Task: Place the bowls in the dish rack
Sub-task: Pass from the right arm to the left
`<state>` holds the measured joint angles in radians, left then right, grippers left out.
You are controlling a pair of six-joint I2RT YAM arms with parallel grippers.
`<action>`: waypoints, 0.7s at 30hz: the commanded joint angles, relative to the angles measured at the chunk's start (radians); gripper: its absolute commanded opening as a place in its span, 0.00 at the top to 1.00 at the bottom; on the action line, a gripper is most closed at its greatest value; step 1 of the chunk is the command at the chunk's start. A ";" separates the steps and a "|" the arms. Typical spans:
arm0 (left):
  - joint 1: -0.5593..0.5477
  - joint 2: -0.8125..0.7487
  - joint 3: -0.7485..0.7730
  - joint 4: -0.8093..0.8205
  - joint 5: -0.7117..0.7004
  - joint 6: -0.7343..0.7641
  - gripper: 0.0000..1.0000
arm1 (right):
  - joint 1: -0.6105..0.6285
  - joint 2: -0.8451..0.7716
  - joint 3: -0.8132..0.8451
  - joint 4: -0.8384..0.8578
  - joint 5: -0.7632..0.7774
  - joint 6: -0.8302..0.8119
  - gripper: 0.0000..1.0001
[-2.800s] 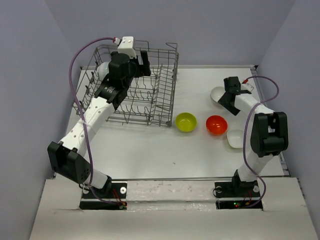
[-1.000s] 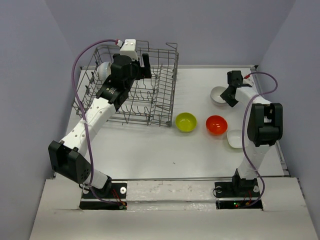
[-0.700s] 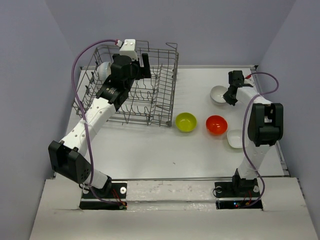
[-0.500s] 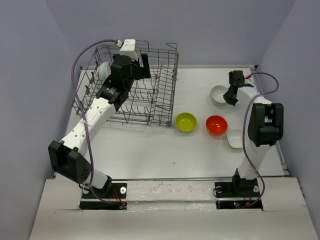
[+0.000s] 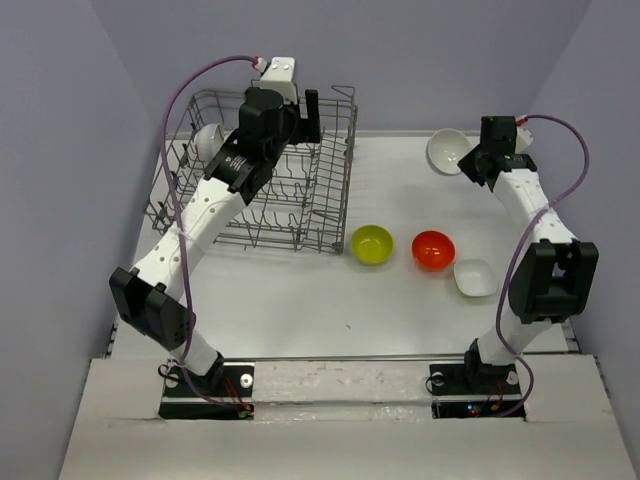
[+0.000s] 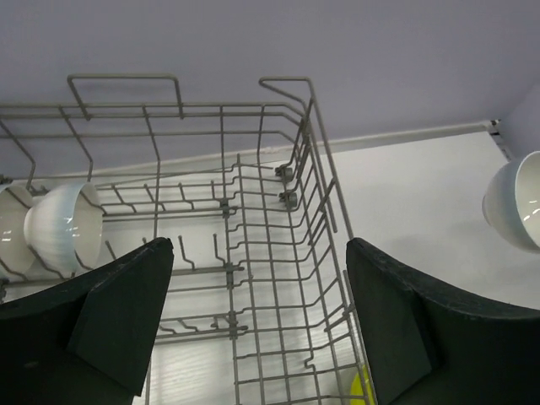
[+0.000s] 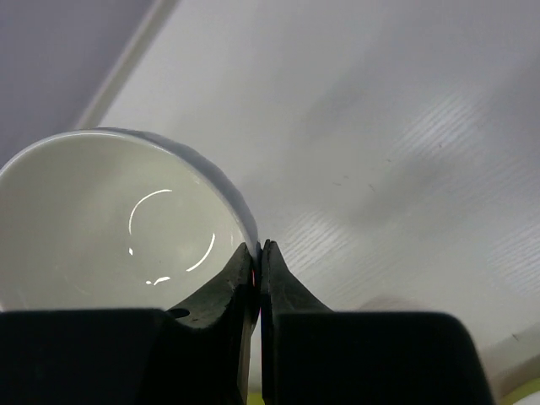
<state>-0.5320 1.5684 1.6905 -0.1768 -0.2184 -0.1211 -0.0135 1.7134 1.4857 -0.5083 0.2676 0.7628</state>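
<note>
The grey wire dish rack point(image 5: 330, 170) stands at the back left, with a white bowl point(image 5: 207, 138) on edge at its far left point(image 6: 63, 226). My left gripper point(image 5: 300, 112) hovers open over the rack's back part point(image 6: 253, 278), nothing between its jaws. My right gripper point(image 5: 472, 163) is shut on the rim of a white bowl point(image 5: 447, 148), held above the table at the back right point(image 7: 126, 219). A yellow-green bowl point(image 5: 372, 244), a red bowl point(image 5: 433, 249) and a small white bowl point(image 5: 474, 277) sit on the table.
The table's back edge meets the lilac wall just behind the rack and the lifted bowl. The rack's raised wire side point(image 6: 316, 169) stands between my left gripper and the held bowl point(image 6: 516, 198).
My right gripper closed on the white bowl's rim and lifted it up and back. My left arm rose and shifted right over the rack, still open.
</note>
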 commanded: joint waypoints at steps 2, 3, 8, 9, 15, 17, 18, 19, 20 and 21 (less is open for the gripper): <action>-0.043 0.059 0.156 -0.052 0.004 0.008 0.07 | 0.003 -0.179 0.071 0.051 -0.145 -0.014 0.99; -0.046 0.068 0.169 -0.062 0.036 0.002 0.07 | 0.012 -0.213 0.079 0.050 -0.152 -0.020 0.99; -0.052 0.133 0.253 -0.087 0.178 -0.049 0.07 | 0.055 -0.278 0.108 0.014 -0.188 -0.060 0.99; -0.057 0.136 0.258 -0.084 0.200 -0.073 0.07 | 0.067 -0.285 0.108 0.013 -0.192 -0.065 0.99; -0.091 0.136 0.245 -0.023 0.401 -0.155 0.09 | 0.145 -0.322 0.073 0.017 -0.173 -0.085 0.99; -0.108 0.140 0.261 -0.023 0.399 -0.166 0.09 | 0.197 -0.321 0.062 0.019 -0.154 -0.092 0.99; -0.115 0.143 0.265 -0.021 0.398 -0.169 0.09 | 0.217 -0.319 0.059 0.019 -0.116 -0.095 0.99; -0.124 0.143 0.270 -0.023 0.395 -0.172 0.09 | 0.236 -0.319 0.058 0.019 -0.099 -0.099 0.99; -0.143 0.145 0.278 -0.024 0.381 -0.170 0.09 | 0.262 -0.317 0.056 0.019 -0.084 -0.103 0.99; -0.149 0.147 0.281 -0.027 0.373 -0.170 0.09 | 0.271 -0.317 0.054 0.019 -0.061 -0.102 0.99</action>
<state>-0.6483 1.7325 1.9133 -0.2512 0.1234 -0.2626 0.2081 1.4311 1.5326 -0.5533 0.1429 0.6724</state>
